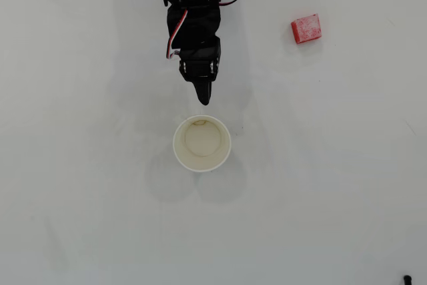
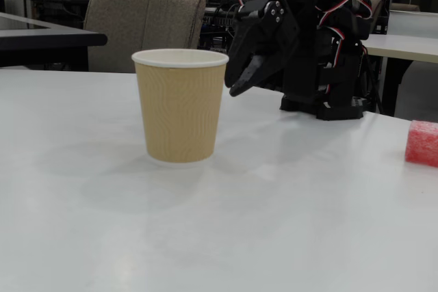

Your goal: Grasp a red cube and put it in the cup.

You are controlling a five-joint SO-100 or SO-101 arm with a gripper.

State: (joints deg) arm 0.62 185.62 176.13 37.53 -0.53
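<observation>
White tabletop (image 1: 80,218) fills the overhead view almost entirely, and the fixed view shows an office behind it, with a padded chair (image 2: 147,25) and dark desks further back. On this table stands the cup (image 1: 201,143), upright and empty as far as the overhead view lets one look into it; in the fixed view it shows a tan ribbed wall under a white rim. The gripper (image 1: 204,98) hangs just beyond the cup's far rim in the overhead view, pointing down toward it, and the fixed view shows it raised off the table near rim height. Its two fingers appear pressed together to a single dark point with nothing between them. The red cube (image 1: 306,29) lies flat on the table well apart from both, up and to the right of the arm in the overhead view, and at the right edge of the fixed view. So by my reading nothing of the task is done yet: the cube is untouched and the cup holds nothing. All of it is left, namely spreading the fingers, swinging over to the cube, pinching it, carrying it back and dropping it into the cup.
</observation>
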